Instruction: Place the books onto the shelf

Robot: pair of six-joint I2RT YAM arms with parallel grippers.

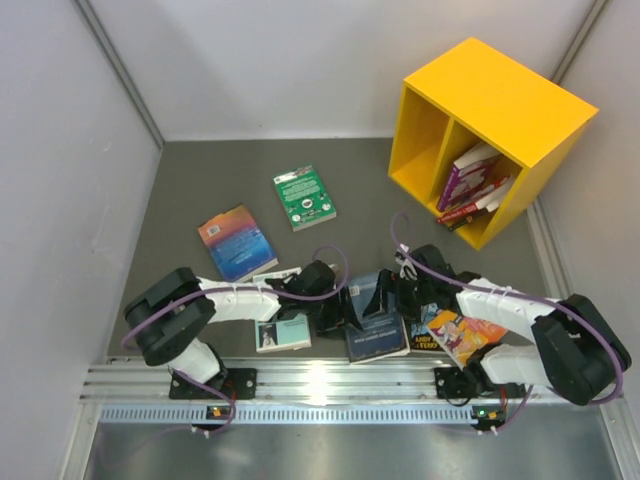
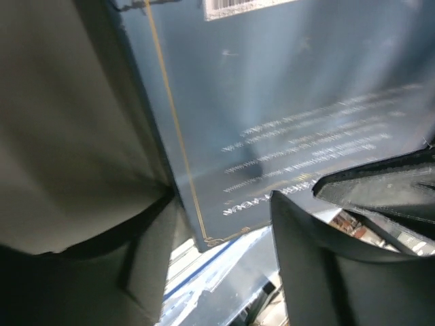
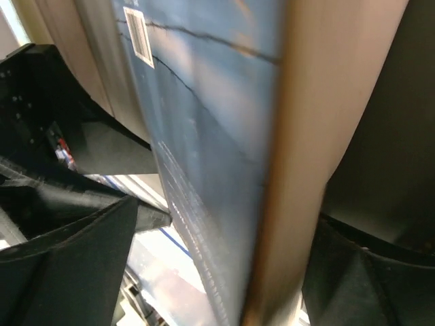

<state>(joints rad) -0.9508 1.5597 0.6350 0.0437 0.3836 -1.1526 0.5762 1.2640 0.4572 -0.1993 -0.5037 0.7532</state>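
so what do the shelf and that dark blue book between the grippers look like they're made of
Shelf: probably painted wood or board. It is an even matt yellow, with thick flat panels and no grain showing.
Blue book: paper with a glossy card cover. Light streaks run across the cover, and the right wrist view shows cream page edges.
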